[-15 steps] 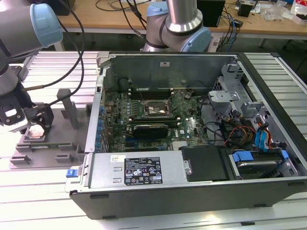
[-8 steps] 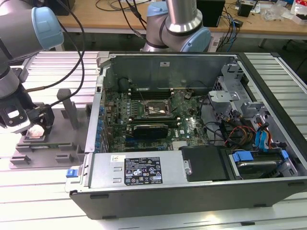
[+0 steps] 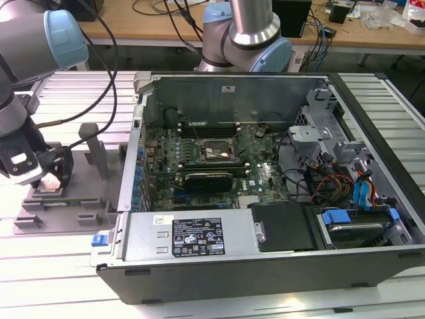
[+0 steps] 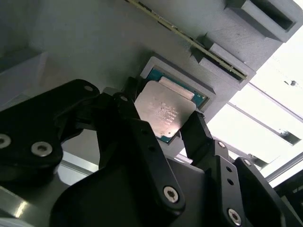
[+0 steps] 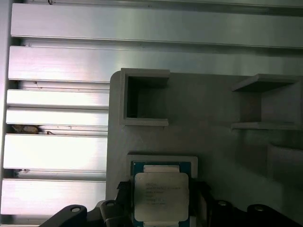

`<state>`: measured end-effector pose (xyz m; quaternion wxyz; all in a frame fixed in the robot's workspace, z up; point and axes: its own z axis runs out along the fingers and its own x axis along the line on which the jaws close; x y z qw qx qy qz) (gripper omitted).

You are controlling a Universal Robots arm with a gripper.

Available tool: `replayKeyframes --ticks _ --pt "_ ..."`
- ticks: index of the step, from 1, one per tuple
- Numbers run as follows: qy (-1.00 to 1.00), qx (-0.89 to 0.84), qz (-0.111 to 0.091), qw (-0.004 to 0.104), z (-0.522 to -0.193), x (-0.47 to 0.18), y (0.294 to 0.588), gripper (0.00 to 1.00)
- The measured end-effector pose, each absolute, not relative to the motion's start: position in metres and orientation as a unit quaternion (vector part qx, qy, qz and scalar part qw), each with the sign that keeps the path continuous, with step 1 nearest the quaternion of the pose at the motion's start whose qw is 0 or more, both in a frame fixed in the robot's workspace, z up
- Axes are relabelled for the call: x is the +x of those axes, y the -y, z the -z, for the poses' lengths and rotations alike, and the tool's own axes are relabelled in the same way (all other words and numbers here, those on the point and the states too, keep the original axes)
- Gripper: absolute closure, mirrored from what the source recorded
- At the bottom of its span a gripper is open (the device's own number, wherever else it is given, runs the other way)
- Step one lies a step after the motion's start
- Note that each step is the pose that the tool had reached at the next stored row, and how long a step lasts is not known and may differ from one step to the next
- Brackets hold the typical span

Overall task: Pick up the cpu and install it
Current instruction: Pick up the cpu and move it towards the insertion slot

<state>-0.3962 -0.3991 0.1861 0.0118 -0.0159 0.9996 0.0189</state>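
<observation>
The cpu (image 4: 163,111), a flat square chip with a pale silver top and green edge, lies in or just above the square recess of a grey fixture (image 4: 94,42). In both wrist views my gripper (image 4: 161,109) has one black finger (image 4: 124,101) beside one side of the chip and another beside the opposite side, but it is not yet shut on the cpu (image 5: 162,194). In the exterior view the gripper (image 3: 50,181) is low over the grey fixture (image 3: 73,199), at the exterior view's left of the open computer case (image 3: 232,100). The dark socket frame (image 3: 212,153) lies on the motherboard inside.
Grey posts (image 3: 96,146) rise from the fixture beside the gripper. The fixture has other raised pockets (image 5: 142,99). A long black card (image 3: 209,179) lies below the socket. Cables (image 3: 319,179) and blue drive bays (image 3: 362,193) crowd the case's far side. The table is ribbed aluminium (image 5: 57,156).
</observation>
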Motion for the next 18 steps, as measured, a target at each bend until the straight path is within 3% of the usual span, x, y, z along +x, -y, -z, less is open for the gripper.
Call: replayKeyframes --ticks 9,10,18 --pt "-1.000 -0.016 -0.019 0.012 -0.1881 -0.3962 0.3991 0.36" --pt "-1.000 -0.016 -0.019 0.012 -0.1881 -0.3962 0.3991 0.45" --pt "-1.000 -0.016 -0.019 0.012 -0.1950 -0.3961 0.3991 0.45"
